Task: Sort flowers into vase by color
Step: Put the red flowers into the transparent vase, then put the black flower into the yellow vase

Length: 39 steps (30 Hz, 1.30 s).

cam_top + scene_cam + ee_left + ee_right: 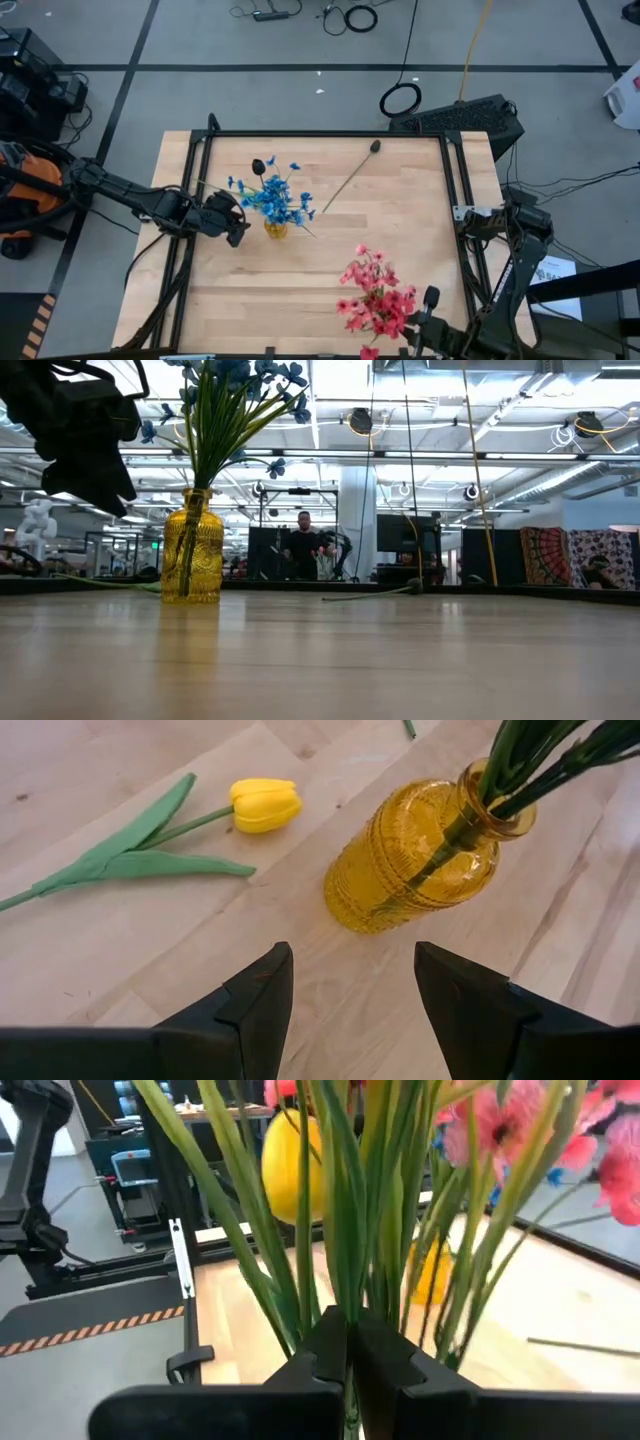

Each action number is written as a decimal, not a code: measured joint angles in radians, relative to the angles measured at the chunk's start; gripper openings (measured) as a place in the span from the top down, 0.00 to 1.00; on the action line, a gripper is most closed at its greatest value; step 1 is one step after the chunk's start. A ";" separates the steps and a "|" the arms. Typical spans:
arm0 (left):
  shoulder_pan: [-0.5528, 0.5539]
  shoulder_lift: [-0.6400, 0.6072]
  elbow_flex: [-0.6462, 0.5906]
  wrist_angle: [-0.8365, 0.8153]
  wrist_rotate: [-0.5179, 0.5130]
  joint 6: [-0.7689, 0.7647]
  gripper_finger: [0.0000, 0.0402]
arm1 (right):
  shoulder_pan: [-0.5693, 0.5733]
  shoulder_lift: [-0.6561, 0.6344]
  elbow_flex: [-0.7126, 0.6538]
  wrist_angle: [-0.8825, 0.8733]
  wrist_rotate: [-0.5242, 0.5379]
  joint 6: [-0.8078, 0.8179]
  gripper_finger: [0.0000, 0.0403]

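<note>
A yellow glass vase [275, 229] stands on the table left of centre and holds blue sprays [272, 195] and a dark bud [258, 165]. My left gripper [350, 985] is open and empty just left of the vase [410, 860]. A yellow tulip [262, 803] lies flat on the table beside it. A dark-budded stem [350, 178] lies on the far part of the table. My right gripper [347, 1342] is shut on a bunch of pink and red flowers [375, 298] at the table's near edge. A yellow bud [290, 1165] shows among them. My right gripper pinches several green stems [345, 1305] of the pink and red bunch together between its two shut fingers. The stems run on past the fingertips to the blossoms [505, 1125]. I cannot tell whether the bunch is clear of the table.
The table's black frame [320, 134] runs along its far and side edges. The bare wood between the vase and the pink bunch [330, 250] holds nothing. In the low view a person [303, 550] stands in the room far behind the table.
</note>
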 joint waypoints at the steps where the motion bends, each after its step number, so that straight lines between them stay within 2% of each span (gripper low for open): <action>1: 0.000 0.000 0.000 0.000 0.003 0.000 0.47 | 0.000 0.000 0.000 -0.012 -0.007 0.015 1.00; 5: 0.000 0.000 0.000 0.000 0.005 0.000 0.47 | 0.000 -0.002 0.000 -0.057 -0.094 0.058 1.00; 10: 0.000 0.000 0.000 0.000 0.006 0.000 0.47 | 0.000 -0.014 0.000 -0.135 -0.218 0.201 0.98; 13: 0.000 0.000 0.000 0.000 0.013 0.000 0.47 | 0.000 -0.027 0.000 -0.160 -0.234 0.251 0.95; 23: 0.000 0.000 0.000 0.001 0.040 -0.001 0.47 | 0.000 -0.107 0.000 -0.187 -0.250 0.195 0.82; 26: 0.000 0.000 0.000 0.002 0.042 -0.001 0.47 | -0.003 -0.129 0.000 -0.196 -0.333 0.168 0.77; 31: 0.000 0.000 0.000 0.002 0.043 -0.001 0.47 | -0.019 -0.162 0.000 -0.227 -0.555 0.158 0.72; 33: 0.000 0.000 0.000 0.002 0.043 -0.001 0.47 | -0.024 -0.177 0.000 -0.242 -0.596 0.159 0.71; 39: 0.000 0.000 0.000 0.002 0.043 0.000 0.47 | -0.027 -0.235 0.000 -0.301 -0.632 0.174 0.71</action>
